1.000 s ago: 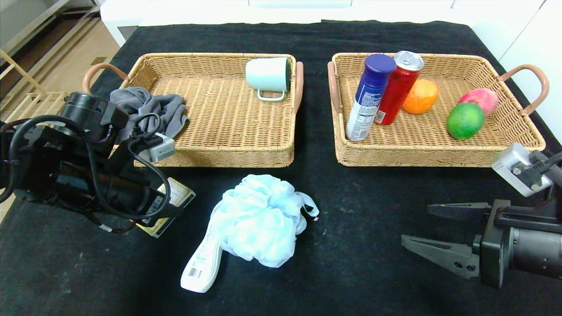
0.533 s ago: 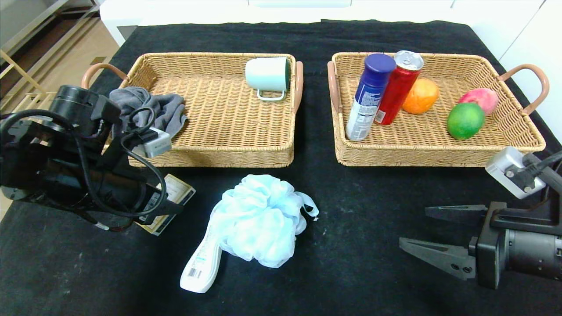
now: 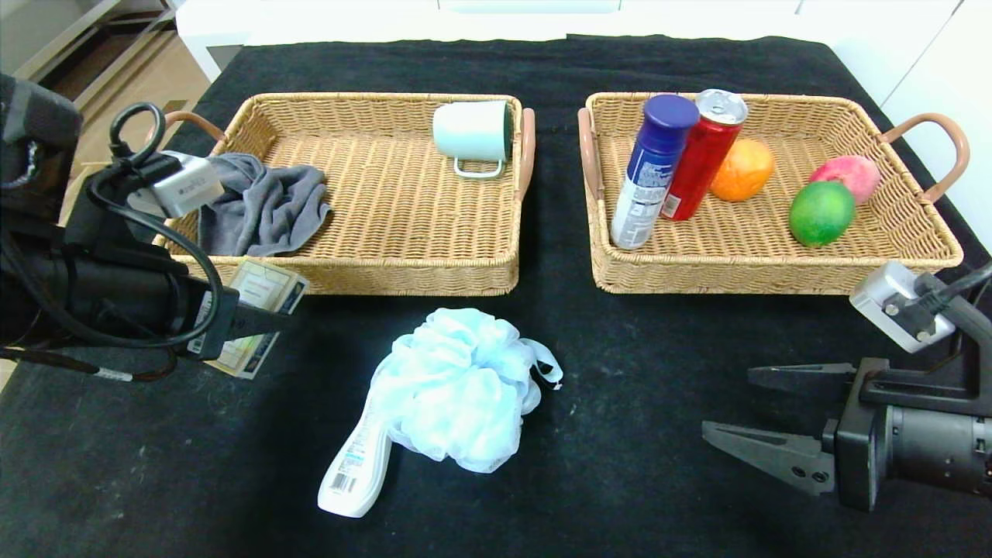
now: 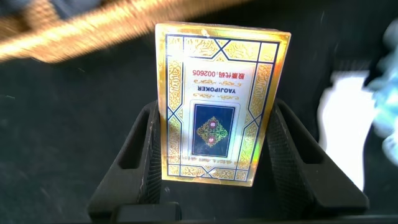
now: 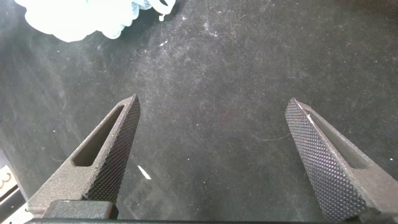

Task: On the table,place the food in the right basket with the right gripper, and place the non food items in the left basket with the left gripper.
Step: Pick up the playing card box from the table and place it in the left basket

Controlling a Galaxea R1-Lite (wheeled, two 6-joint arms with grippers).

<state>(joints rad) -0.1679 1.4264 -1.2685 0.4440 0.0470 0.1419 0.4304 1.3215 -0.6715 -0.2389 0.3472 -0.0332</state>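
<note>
Head view: table (image 3: 620, 434) draped in black cloth, faint white specks; white furniture behind, pale wood floor and rails at far left. Left gripper (image 3: 252, 325) raised before left basket (image 3: 403, 275), pinching card box (image 3: 260, 298). Bath pouf (image 3: 457, 387) and white bottle (image 3: 356, 469) on cloth. Right basket (image 3: 767, 275) holds red can (image 3: 701, 167), blue-capped canister (image 3: 647, 178), lime (image 3: 820, 213). Right gripper (image 3: 763, 415) low at right, fingers spread, empty.

Left wrist view: card box (image 4: 214, 102) clamped between both fingers (image 4: 146, 162), above black cloth.

Right wrist view: spread fingers (image 5: 109, 155) over speckled cloth, pouf (image 5: 93, 18) at edge.

Our left gripper (image 4: 214, 163) is raised at the table's left side with its fingers clamped on something flat, while our right gripper (image 3: 763, 415) hovers low at the right, fingers spread wide.
</note>
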